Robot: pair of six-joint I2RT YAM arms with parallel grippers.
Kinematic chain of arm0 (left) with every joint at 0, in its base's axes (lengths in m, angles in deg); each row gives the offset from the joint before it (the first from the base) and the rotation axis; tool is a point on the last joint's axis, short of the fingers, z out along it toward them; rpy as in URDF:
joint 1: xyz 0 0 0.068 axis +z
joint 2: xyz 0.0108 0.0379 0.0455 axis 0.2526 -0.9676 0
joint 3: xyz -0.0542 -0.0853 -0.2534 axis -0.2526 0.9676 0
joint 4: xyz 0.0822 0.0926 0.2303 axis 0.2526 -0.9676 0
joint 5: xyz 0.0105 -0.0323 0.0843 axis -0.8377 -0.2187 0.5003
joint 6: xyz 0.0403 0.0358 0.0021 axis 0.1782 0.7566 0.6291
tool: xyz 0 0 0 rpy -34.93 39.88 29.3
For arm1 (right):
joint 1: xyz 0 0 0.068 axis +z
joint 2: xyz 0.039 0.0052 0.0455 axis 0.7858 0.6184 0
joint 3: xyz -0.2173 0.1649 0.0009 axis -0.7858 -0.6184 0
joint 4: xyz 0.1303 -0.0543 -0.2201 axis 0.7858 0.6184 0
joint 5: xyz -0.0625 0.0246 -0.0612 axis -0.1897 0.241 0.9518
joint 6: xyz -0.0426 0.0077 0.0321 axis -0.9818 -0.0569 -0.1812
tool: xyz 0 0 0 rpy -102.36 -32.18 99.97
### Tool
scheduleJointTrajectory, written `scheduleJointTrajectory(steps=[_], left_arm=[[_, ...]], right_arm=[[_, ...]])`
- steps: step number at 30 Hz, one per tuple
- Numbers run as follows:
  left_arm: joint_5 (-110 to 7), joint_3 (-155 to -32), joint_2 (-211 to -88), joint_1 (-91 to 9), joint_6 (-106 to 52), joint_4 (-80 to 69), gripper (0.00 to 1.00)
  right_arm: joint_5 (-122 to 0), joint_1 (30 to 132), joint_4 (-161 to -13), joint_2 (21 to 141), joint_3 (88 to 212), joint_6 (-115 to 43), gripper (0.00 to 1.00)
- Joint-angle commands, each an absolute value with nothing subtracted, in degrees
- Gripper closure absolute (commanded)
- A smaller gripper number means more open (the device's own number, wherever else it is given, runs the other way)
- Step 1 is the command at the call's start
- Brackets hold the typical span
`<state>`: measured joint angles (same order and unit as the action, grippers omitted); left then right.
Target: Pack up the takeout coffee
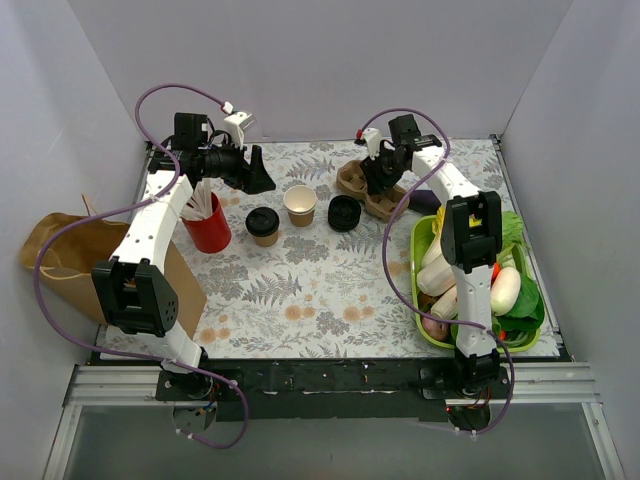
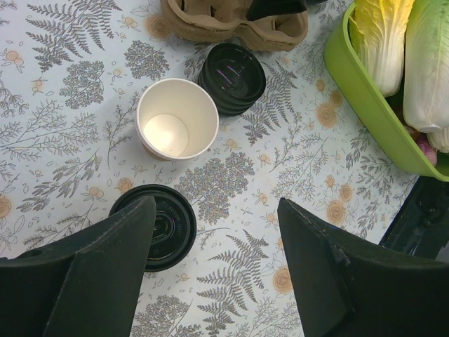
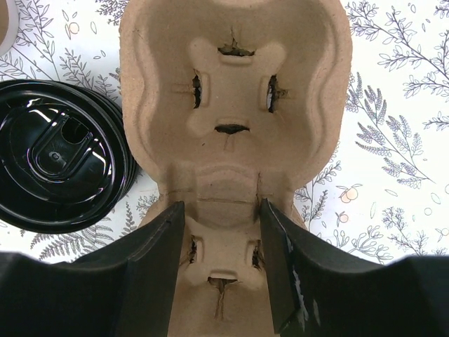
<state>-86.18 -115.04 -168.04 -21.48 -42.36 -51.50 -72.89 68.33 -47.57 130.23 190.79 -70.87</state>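
at carrier waist, right claw half-spread, maybe gripping.

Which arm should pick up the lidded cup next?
Probably left. The left tool hangs open just above the lidded cup, while the right tool straddles the carrier, farther from that cup.
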Motion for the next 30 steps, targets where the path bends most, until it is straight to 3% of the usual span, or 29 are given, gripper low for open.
scheduleJointTrajectory(steps=[1, 14, 30], left_arm=[[-86.4, -116.4, -167.1, -21.3, -42.0, -51.0, 0.3], [-86.5, -115.9, -167.3, -21.3, -42.1, -50.4, 0.29], [-88.7, -116.1, -168.6, -21.3, -43.6, -48.6, 0.29]], right_arm=[[-72.1, 68.6, -48.3, 130.1, 192.5, -70.6, 0.47], [-71.7, 68.3, -47.9, 128.0, 192.6, -70.9, 0.69], [-75.4, 68.2, -49.6, 117.0, 189.2, -68.7, 0.73]])
